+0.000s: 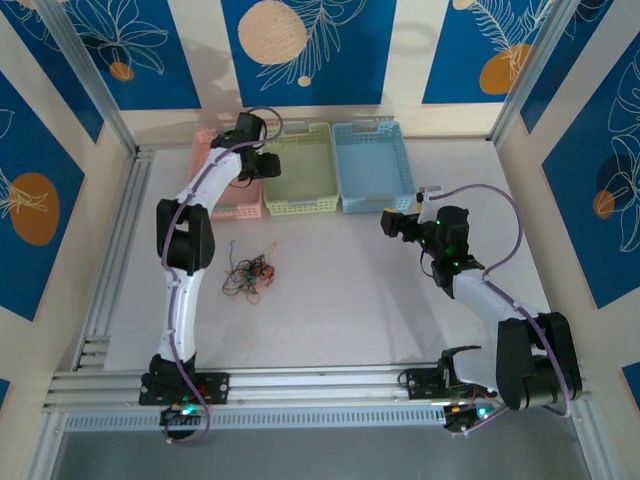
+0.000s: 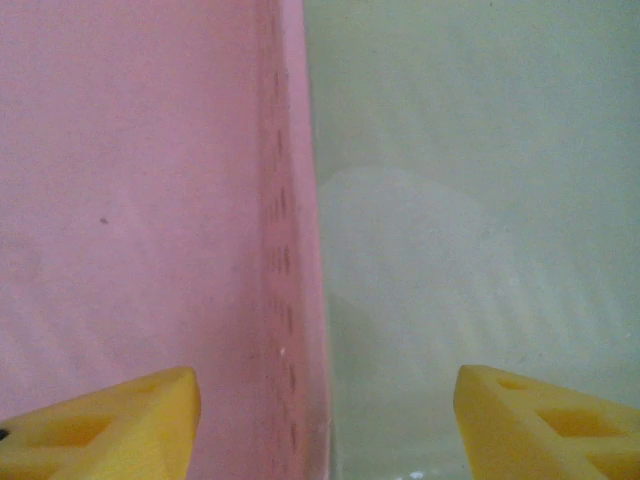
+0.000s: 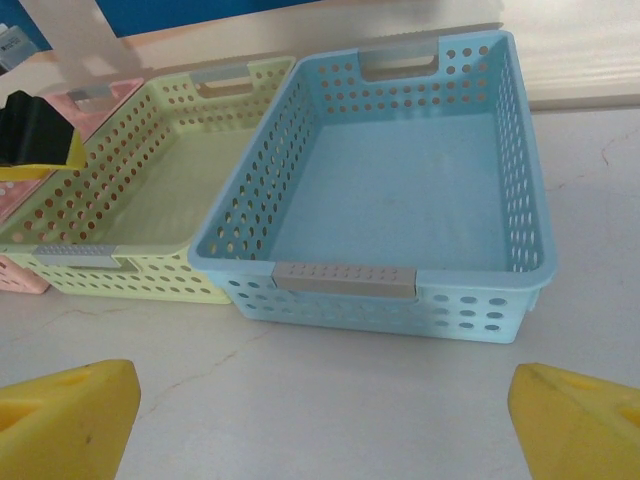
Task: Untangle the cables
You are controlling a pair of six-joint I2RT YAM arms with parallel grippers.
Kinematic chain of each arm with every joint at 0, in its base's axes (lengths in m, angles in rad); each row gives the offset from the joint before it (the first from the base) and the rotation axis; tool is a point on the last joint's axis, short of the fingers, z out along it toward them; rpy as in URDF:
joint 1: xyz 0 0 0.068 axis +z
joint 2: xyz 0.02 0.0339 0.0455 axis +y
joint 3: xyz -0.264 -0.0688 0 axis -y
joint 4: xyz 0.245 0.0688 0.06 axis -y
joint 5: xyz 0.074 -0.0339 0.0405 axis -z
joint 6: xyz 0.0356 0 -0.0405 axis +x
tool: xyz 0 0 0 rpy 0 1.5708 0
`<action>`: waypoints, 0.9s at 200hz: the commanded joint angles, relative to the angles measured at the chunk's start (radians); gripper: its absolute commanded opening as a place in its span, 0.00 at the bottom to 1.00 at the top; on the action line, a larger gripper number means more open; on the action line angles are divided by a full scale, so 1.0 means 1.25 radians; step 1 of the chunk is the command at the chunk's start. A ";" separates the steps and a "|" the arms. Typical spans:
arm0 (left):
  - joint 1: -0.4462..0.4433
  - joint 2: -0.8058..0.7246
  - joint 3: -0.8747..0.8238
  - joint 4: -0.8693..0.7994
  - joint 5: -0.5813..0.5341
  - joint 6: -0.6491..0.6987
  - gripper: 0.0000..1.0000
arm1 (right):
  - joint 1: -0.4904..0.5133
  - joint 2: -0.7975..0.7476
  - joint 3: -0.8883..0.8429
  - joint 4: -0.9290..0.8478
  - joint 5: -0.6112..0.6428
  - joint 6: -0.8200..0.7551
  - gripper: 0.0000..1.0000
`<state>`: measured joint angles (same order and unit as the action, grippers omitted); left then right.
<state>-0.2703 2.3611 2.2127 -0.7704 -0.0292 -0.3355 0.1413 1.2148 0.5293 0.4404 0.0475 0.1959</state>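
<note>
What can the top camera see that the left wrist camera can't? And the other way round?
The top view adds the tangled cables lying on the table, the blue basket, and the right tool hovering near that basket's front corner. The left wrist view adds a close look at the pink basket and its slotted wall, pressed against the green basket, with yellow fingertips wide apart. Both take in the pink and green baskets and the left tool above their shared edge.

Robot lab; aluminium frame (image 1: 300, 385), patterned panels (image 1: 320, 50)
</note>
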 commanded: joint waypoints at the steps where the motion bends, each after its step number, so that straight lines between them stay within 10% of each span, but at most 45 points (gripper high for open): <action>1: 0.008 -0.159 -0.003 -0.016 -0.061 0.054 0.78 | -0.006 0.001 0.026 -0.003 -0.007 0.016 0.95; 104: 0.016 -0.887 -0.989 0.190 -0.056 -0.100 0.95 | -0.004 0.000 0.022 0.000 -0.023 0.028 0.95; 180: -0.099 -0.766 -1.144 0.312 -0.015 -0.181 0.91 | 0.000 0.001 0.020 -0.005 -0.026 0.029 0.95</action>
<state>-0.3412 1.3464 0.7925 -0.4671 -0.0525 -0.5190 0.1375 1.2148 0.5312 0.4324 0.0326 0.2184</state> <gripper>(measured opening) 0.930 0.950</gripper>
